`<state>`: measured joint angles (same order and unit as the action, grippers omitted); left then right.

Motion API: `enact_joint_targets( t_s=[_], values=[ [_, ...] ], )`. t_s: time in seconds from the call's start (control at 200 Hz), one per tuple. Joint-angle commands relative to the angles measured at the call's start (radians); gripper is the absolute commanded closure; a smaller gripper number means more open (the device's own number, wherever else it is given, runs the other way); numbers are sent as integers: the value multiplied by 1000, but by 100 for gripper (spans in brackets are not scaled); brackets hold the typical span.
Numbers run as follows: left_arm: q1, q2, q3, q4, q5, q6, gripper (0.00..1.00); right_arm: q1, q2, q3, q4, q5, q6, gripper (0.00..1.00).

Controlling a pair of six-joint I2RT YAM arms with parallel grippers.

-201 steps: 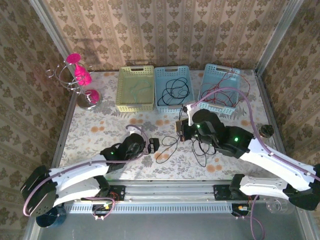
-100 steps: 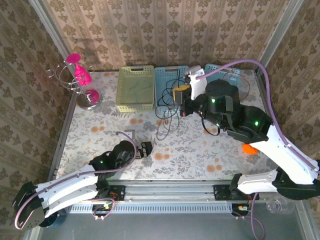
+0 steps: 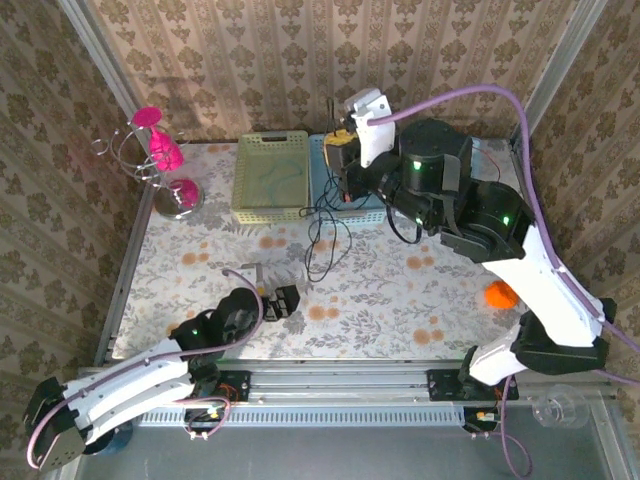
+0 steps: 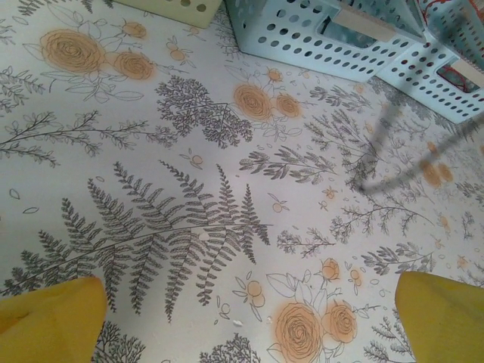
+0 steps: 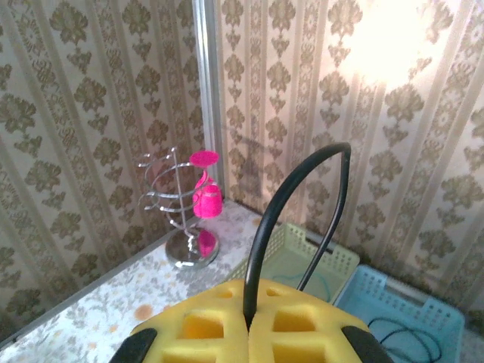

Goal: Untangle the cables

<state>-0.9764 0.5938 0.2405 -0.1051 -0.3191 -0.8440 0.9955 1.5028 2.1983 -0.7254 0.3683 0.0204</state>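
Tablecloth (image 3: 400, 290) stretches open between left gripper (image 3: 284, 300) and baskets (image 3: 270, 178).

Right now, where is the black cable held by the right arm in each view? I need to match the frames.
Top external: black cable dangles at centre from the shut right end effector.
Left wrist: blurred dark strand, right of centre.
Right wrist: arches up from the end effector, bottom centre.
Shared landmark: pale green basket, left of the cable from above, at the top edge, behind the arch.

Bare tablecloth (image 3: 400, 300) near and mid-table; baskets (image 3: 268, 213) along far edge, black cable (image 4: 378, 147) dangling before them.
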Motion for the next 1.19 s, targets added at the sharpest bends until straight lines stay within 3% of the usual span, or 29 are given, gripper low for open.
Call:
enact_joint_targets(
  t_s=[0.0, 0.375, 0.525, 0.685, 0.88, 1.19],
  values=[
    [-7, -51, -20, -59, -26, -27, 1, -16, 50, 98, 12, 56, -93, 100],
    [-9, -241, -44, -191, -35, -62, 1, -235, 270, 403, 16, -117, -5, 100],
    [-10, -295, -46, -239, -31, -81, 1, -382, 322, 442, 80, -252, 137, 100],
    [-10, -326, -56, -252, -32, -95, 1, -455, 369, 444, 126, -282, 207, 100],
    [-10, -314, -63, -164, -15, -47, 1, -460, 400, 443, 83, -311, 216, 100],
    [-15, -84, -41, 275, 13, 275, 0, -353, 281, 421, 40, -287, 172, 100]
  ],
)
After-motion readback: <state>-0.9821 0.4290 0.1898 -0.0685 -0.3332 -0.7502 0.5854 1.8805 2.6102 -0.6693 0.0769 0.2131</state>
